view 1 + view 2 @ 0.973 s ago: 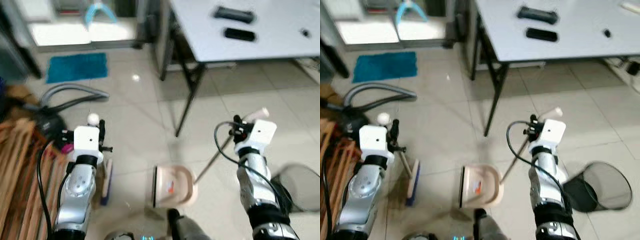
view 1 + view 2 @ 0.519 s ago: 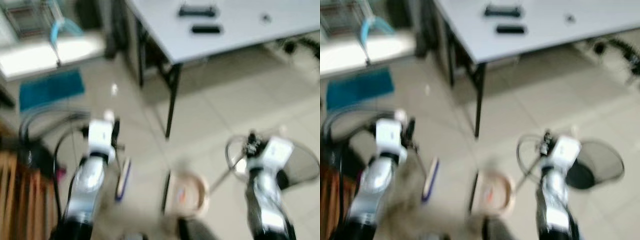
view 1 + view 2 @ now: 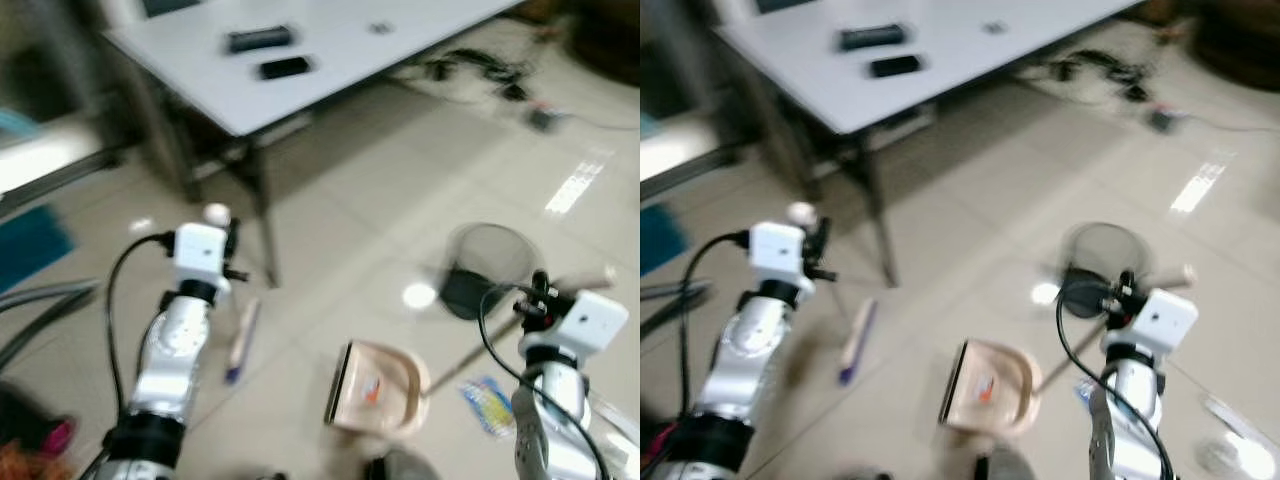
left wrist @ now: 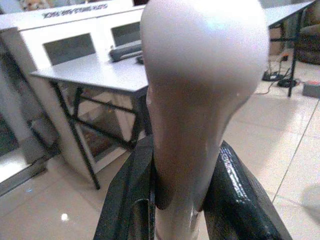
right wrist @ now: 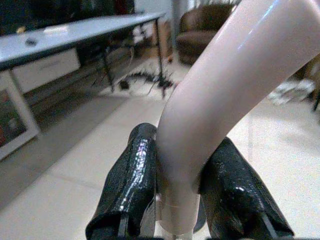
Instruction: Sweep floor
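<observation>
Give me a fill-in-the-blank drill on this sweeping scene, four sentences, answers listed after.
1. The left gripper is shut on the handle of the ____.
2. The right gripper is shut on the long handle of the ____.
3. The dustpan rests on the tiled ____.
4. Two dark devices lie on top of the grey ____.

Answers: broom; dustpan; floor; table

Probably a home living room: brown sofa (image 5: 202, 30), tiled floor (image 3: 400, 180), white table (image 3: 330, 50).
</observation>
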`<state>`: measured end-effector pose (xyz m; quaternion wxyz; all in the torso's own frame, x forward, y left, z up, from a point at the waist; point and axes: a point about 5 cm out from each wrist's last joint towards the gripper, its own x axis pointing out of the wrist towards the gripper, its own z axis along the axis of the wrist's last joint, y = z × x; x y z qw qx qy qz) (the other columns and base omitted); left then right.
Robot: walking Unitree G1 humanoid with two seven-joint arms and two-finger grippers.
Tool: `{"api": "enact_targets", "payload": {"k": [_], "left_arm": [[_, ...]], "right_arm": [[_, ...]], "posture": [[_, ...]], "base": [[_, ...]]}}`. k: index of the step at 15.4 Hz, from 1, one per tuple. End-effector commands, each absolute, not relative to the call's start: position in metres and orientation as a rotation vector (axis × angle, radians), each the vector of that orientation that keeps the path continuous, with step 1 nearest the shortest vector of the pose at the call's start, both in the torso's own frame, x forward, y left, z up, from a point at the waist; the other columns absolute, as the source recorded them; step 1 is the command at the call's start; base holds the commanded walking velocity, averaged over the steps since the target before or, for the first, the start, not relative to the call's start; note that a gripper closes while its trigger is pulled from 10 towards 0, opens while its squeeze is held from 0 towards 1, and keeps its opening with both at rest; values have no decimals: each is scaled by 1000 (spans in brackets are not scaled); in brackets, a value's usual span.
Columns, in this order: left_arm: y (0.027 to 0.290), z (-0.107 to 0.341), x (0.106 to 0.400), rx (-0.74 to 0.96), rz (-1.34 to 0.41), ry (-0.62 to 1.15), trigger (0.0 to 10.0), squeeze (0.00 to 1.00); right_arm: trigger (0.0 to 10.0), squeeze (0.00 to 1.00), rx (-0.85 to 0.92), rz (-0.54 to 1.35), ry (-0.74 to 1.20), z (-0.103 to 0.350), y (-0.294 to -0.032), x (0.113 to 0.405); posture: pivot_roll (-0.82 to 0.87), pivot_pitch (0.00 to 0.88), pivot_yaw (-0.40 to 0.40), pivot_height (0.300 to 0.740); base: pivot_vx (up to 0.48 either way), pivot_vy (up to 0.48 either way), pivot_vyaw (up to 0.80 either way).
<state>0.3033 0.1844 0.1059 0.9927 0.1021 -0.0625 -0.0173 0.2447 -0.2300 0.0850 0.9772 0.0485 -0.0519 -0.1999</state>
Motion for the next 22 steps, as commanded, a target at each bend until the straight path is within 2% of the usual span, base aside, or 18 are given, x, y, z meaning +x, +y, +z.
{"api": "enact_targets", "payload": {"k": [1,3,5,9,11,13,19,22], "left_arm": [[190,104,297,223,1,-131,10000,0],[199,99,283,223,35,-118,10000,0],[202,99,279,227,30,-113,10000,0],[195,125,290,219,-8,-187,10000,0],[190,131,293,220,-5,-213,10000,0],[182,121,291,217,-47,-176,10000,0],[181,120,289,187,-32,-173,10000,0],[179,120,291,184,-45,-172,10000,0]], "right_arm": [[10000,0,64,-413,-133,96,-238,241],[10000,0,47,-387,-145,105,-238,242],[10000,0,61,-323,-124,98,-224,253],[10000,0,95,-224,-119,102,-196,276],[10000,0,85,-199,-137,106,-191,281],[10000,0,87,-202,-127,103,-191,285],[10000,0,78,-235,-101,97,-203,281],[10000,0,83,-247,-99,96,-203,279]], "posture": [[-104,92,-2,740],[-75,109,-1,740],[-49,114,18,740],[-23,120,11,740],[-22,117,9,740],[-25,120,2,740],[-26,112,-8,740],[-30,106,1,740]], "base": [[0,0,-800],[0,0,-800],[0,0,-800],[0,0,-800],[0,0,-800],[0,0,-800],[0,0,-800],[0,365,-800]]}}
